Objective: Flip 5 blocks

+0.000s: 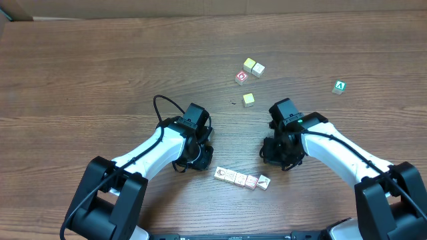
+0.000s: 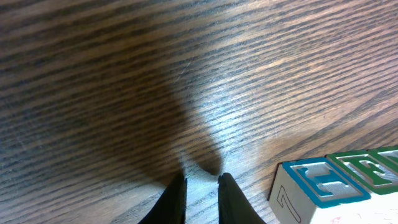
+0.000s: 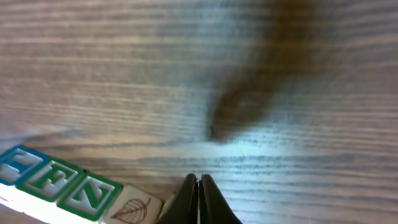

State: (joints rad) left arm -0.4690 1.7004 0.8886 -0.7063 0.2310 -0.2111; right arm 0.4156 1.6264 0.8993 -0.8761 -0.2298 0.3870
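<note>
Left gripper [image 1: 200, 157]: low over bare worktop [image 1: 100, 60], just left of the row; fingers [image 2: 173, 205] all but closed, only a thin slit between them, nothing held.
Blocks [image 1: 240, 179]: five in a short row near the front edge, between the two grippers; end block [image 1: 263, 182] on the right skewed out of line.
Right gripper [image 1: 280, 155]: just above the row's right end, pinched fully closed, empty.
Yellow cubes [image 1: 253, 67], green "A" cube [image 1: 339, 87]: far side, well apart from the row, not part of the job.
Step in hand: apparently lining up on the row; no flip started, neither gripper on a block.
Doing it well: keep the right gripper shut and nudge the skewed end block into line with the row. Prodding too hard risks scattering the row.
Overhead only: full count, the skewed end, both arms' placing.
Left wrist only: blue-lettered side [image 2: 320, 183] of the nearest block, a mark on another side.
Right wrist only: leaf picture [image 3: 134, 210] on the end block, green letters beside it.
</note>
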